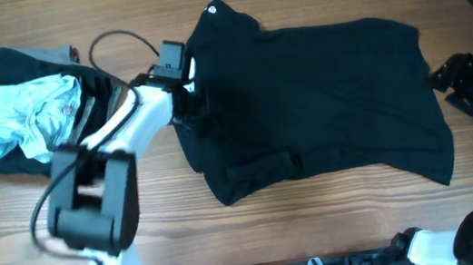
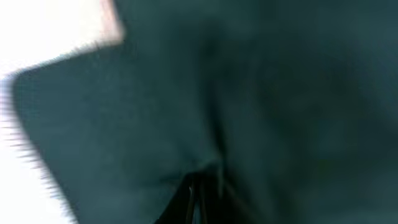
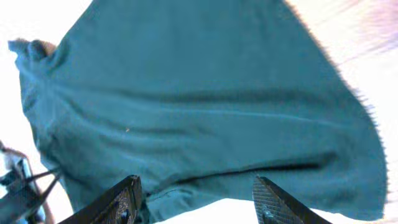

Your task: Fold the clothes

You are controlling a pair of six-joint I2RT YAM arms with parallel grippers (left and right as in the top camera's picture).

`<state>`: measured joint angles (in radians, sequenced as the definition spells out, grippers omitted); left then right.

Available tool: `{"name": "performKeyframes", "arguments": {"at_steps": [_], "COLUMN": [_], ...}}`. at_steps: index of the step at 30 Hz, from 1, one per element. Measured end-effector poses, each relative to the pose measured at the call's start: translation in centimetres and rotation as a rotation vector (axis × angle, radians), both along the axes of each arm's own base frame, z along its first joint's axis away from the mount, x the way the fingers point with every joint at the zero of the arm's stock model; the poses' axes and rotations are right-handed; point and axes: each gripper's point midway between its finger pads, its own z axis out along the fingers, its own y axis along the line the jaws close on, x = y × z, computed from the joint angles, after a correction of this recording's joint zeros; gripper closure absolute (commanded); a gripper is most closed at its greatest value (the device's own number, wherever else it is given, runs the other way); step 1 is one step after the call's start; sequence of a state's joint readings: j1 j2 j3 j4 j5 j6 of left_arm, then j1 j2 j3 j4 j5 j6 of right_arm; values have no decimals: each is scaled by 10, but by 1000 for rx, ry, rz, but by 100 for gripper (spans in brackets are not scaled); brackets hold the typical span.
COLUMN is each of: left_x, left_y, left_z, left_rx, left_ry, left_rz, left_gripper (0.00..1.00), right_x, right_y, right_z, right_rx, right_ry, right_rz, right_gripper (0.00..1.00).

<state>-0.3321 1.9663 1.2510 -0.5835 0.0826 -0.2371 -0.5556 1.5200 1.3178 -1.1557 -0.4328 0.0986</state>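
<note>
Overhead: saw black garment [image 1: 315, 104] spread across middle of wooden table [image 1: 323, 231], lower left hem rumpled. Found left gripper [image 1: 186, 98] at garment's left edge. In left wrist view, blurred, made out fingers [image 2: 189, 199] drawn together on gathered fold of cloth, pinching it. Spotted right gripper [image 1: 468, 79] off garment, just beside its right edge; in right wrist view, saw fingers [image 3: 118, 202] spread wide, nothing between. Noted pale blue garment [image 1: 19, 115] heaped on dark cloth [image 1: 8, 64] at far left.
</note>
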Motion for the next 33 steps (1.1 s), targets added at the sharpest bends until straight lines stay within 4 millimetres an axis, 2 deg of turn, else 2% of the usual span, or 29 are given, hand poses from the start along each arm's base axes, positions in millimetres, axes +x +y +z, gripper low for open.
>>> {"name": "performKeyframes", "arguments": {"at_steps": [4,6,8,9,11,13,17,19,21,22,23,24,25,27,31,33], "left_x": [9,21,41,56,60,61,60,48,39,30,19,12,5,-13,-38,-59], "left_y": [10,24,54,90,111,122,108,96,88,84,81,78,75,64,41,32], "left_z": [-6,-5,-3,-2,-1,2,18,33,52,66,84,95,104,111,86,68], "left_rx": [42,73,97,110,107,87,40,31,26,21,15,11,4,-15,-26,-19], "left_ry": [-14,-52,-99,-115,-99,-73,-34,2,2,5,4,6,12,58,139,204], "left_rz": [19,51,129,215,254,259,192,143,109,94,80,71,62,31,-42,-75], "left_gripper": [96,96,94,90,82,79,78,77,78,78,78,77,76,67,65,64], "right_x": [5,5,2,-7,-11,-21,-38,-51,-62,-67,-72,-74,-76,-74,-64,-62], "right_y": [27,34,37,37,37,40,48,57,64,68,72,76,81,87,99,104], "right_z": [-2,-6,-14,-25,-36,-52,-74,-92,-110,-120,-129,-133,-135,-135,-129,-126], "right_rx": [-7,-28,-44,-46,-45,-36,-14,4,22,33,50,66,88,120,184,208], "right_ry": [21,46,84,133,154,198,249,291,320,326,327,325,323,294,217,190], "right_rz": [84,94,82,51,36,31,49,68,60,53,50,53,62,87,149,175], "right_gripper": [32,31,31,31,31,31,30,41,64,68,61,49,42,39,38,38]}}
